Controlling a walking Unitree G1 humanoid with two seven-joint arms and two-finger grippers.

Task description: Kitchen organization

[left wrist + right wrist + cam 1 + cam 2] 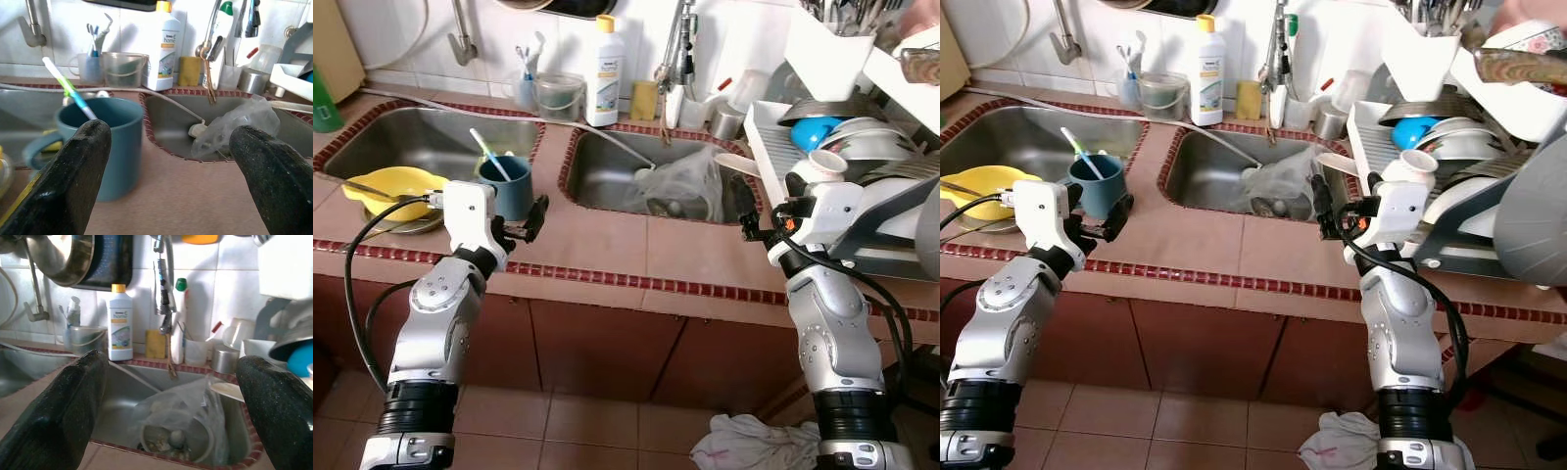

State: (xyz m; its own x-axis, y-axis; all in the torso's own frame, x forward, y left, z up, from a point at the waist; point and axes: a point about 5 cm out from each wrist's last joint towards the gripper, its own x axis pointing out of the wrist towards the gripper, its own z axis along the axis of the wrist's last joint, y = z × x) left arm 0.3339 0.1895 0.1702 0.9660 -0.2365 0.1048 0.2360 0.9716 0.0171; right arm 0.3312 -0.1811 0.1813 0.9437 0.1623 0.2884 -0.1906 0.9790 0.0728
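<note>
Standing on the counter (pixel 607 250) between two sinks, the blue mug (pixel 506 186) holds a toothbrush (pixel 489 155). The left gripper (pixel 530 223) hovers just beside it, fingers (pixel 73 171) spread apart. The right gripper (pixel 1329 217), fingers also apart, hangs over the counter by the right sink (pixel 607 176), which holds a plastic bag (pixel 690 181). A dish rack (pixel 769 137) stands beside it.

Right gripper (pixel 173 399) hangs in front of the steel sink (pixel 117 396), fingers (pixel 58 411) spread wide. Crumpled clear plastic bag (pixel 181 406) lies inside; white detergent bottle (pixel 120 323) stands on the ledge behind.
</note>
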